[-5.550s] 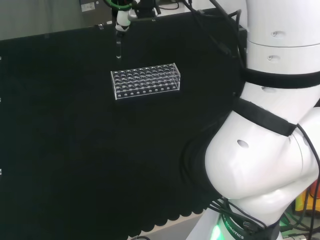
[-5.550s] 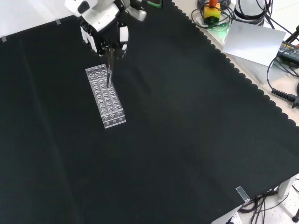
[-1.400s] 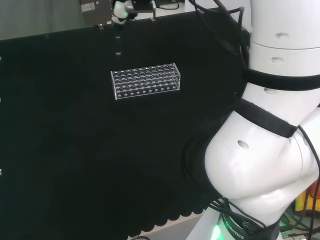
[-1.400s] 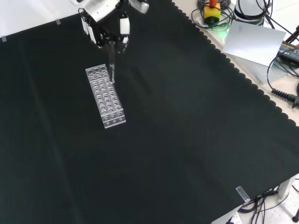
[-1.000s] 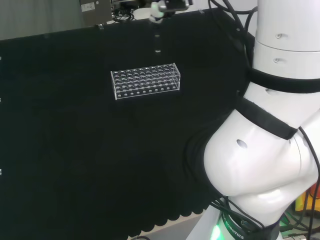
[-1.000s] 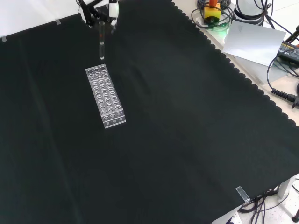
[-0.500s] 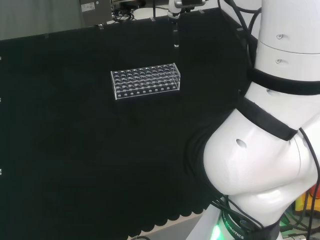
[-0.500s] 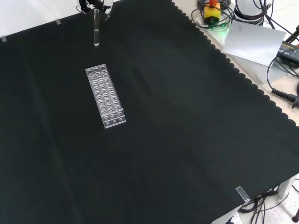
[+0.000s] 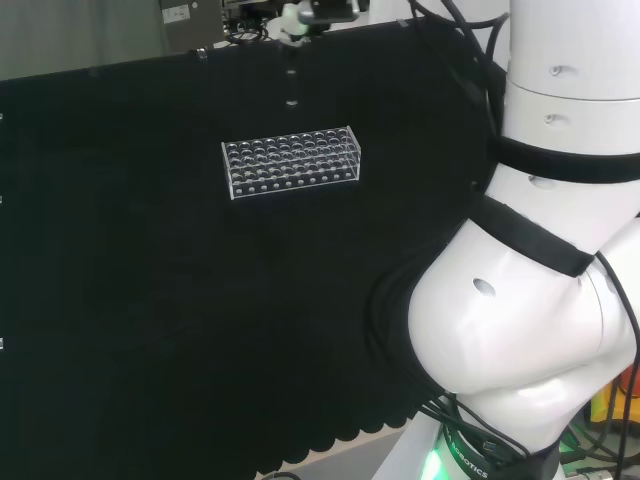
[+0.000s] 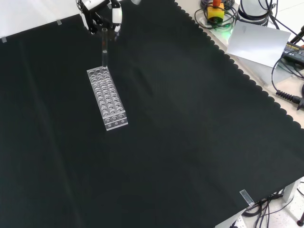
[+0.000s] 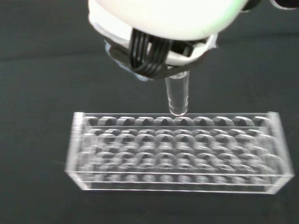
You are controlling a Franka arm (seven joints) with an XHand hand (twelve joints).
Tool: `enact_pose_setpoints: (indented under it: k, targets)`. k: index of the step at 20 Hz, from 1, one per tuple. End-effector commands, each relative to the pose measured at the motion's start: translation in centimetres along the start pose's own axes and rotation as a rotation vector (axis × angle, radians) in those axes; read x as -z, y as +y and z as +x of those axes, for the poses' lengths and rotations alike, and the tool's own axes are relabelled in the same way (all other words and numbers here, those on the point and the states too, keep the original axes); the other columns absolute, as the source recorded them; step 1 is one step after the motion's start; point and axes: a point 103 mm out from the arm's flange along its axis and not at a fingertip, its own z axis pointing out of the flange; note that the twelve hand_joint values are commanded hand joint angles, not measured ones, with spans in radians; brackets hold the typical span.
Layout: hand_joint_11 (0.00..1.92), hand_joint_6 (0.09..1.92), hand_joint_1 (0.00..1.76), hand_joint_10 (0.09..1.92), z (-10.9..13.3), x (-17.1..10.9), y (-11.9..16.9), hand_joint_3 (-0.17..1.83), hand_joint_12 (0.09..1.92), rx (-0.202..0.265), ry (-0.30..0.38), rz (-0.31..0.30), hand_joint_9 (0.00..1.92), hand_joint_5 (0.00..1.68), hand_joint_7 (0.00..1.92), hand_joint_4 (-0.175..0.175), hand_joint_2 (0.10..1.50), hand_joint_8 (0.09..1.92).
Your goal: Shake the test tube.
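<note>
A clear test tube (image 10: 104,47) hangs upright in the air, pinched at its top by the black and white hand (image 10: 101,13), whose fingers curl round it. In the front view its lower end sits just above the far end of the clear plastic tube rack (image 10: 107,97). The head view puts the hand (image 9: 302,14) at the top edge, with the tube (image 9: 292,86) hanging behind the rack (image 9: 290,163). Seen from the wrist, the tube (image 11: 177,95) hangs below the blurred hand (image 11: 163,23), its tip over the rack's (image 11: 177,149) far row. The rack's holes look empty.
The arm's white links (image 9: 540,300) stand at the right of the head view. Beyond the cloth's scalloped edge (image 10: 237,71) in the front view lie a white sheet (image 10: 259,42), cables and a yellow and red device (image 10: 216,12). Black cloth stretches around the rack.
In the last half second the hand swung back with the tube: leftward in the head view, lower and nearer the rack in the front view. Before that it had swung the other way.
</note>
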Motion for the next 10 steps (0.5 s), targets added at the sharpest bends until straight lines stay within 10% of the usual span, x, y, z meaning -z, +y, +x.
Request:
enact_pose_setpoints:
  k: [1, 10]
  targets:
    - [1.16, 0.45, 1.23, 0.47, 7.8, 0.6, 0.3, 0.69, 0.96, 0.156, 0.045, -0.010, 1.63, 1.40, 1.84, -0.175, 0.60, 0.31]
    - [1.16, 0.45, 1.23, 0.47, 8.2, 0.8, -0.1, 0.69, 0.96, 0.175, 0.053, -0.007, 1.63, 1.40, 1.84, -0.175, 0.60, 0.31]
